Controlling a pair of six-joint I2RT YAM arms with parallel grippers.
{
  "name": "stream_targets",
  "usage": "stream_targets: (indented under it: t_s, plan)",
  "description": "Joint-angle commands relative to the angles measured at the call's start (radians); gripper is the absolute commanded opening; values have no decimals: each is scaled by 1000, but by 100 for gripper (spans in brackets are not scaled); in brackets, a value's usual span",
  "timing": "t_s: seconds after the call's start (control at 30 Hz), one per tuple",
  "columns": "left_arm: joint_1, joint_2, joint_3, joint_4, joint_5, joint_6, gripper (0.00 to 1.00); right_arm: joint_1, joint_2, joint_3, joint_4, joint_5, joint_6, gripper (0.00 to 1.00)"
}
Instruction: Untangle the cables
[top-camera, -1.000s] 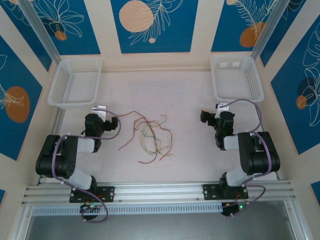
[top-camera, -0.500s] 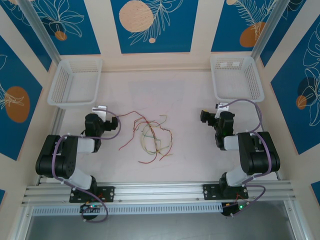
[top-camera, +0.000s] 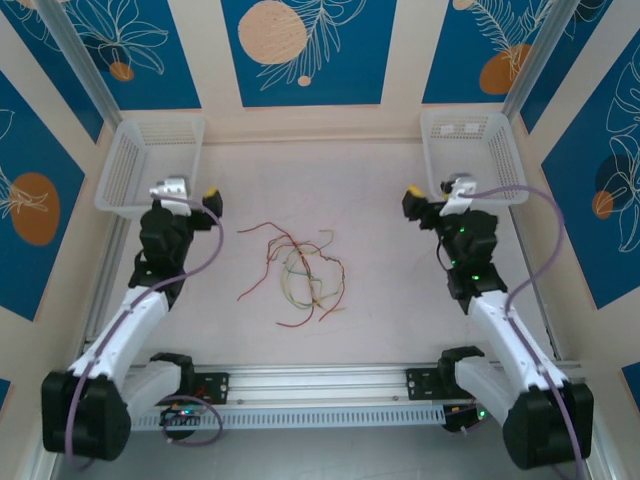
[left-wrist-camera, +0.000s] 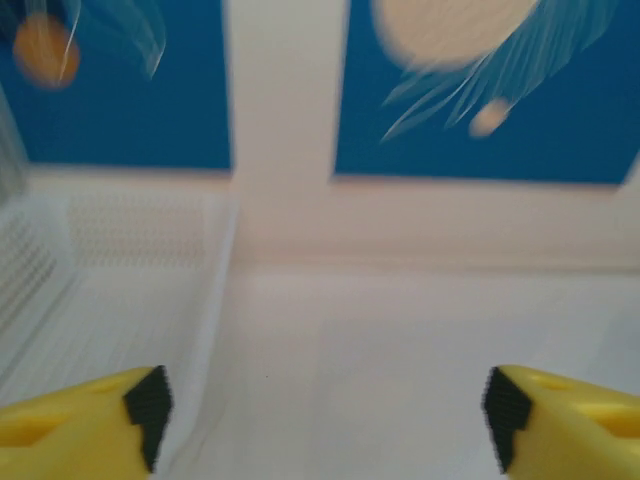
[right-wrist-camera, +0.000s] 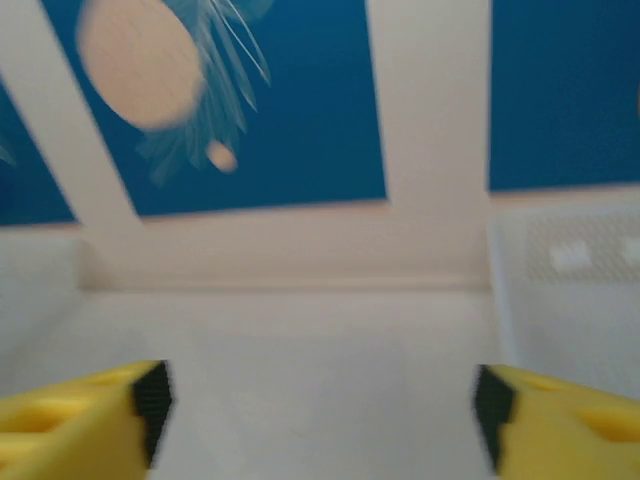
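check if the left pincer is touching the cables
Apart. The top external view shows the left pincer near the left basket, with a stretch of bare table between it and the cables.

We are counting two baskets, left basket beyond the left end effector, right basket beyond the right end effector, and one tangle of cables.
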Motion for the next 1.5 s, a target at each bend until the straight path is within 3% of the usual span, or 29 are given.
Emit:
stream_targets:
  t_s: [0.0, 0.07, 0.17, 0.3, 0.53, 0.8, 0.9, 1.0, 1.13, 1.2, 1.3, 1.37, 1.4, 1.47]
  plan:
    - [-184, 42, 170, -334, 21, 15, 76, 98, 83, 109, -336, -228, 63, 75]
    - [-288, 111, 270, -485, 20, 52, 60, 238, 176, 222, -511, -162, -6, 69]
    - [-347, 189, 308, -590, 119, 60, 49, 357, 308, 333, -682, -183, -73, 63]
    - [-404, 262, 286, -652, 184, 93, 57, 430, 422, 386, -752, -209, -87, 63]
    - [-431, 355, 219, -613, 131, 88, 67, 434, 603, 423, -751, -266, -53, 68]
    - [-430, 460, 196, -508, 99, 39, 70, 416, 762, 471, -722, -207, 19, 68]
    - [-431, 495, 194, -476, 112, 17, 70, 445, 821, 494, -731, -225, -23, 61]
    - [-431, 512, 194, -462, 112, 4, 69, 446, 862, 504, -735, -241, -10, 47]
    - [-430, 505, 183, -449, 104, -2, 69, 455, 856, 496, -707, -256, -9, 36]
    - [-430, 497, 180, -452, 95, -2, 69, 460, 858, 500, -702, -266, -19, 35]
    - [-430, 470, 169, -447, 64, -2, 69, 462, 869, 516, -713, -262, -30, 13]
    - [-431, 442, 152, -432, 49, -4, 70, 463, 873, 517, -709, -253, -30, 19]
    - [-430, 428, 143, -426, 46, -3, 70, 463, 876, 520, -715, -237, -29, 31]
    - [-430, 405, 130, -419, 43, -4, 72, 471, 883, 525, -726, -201, -39, 43]
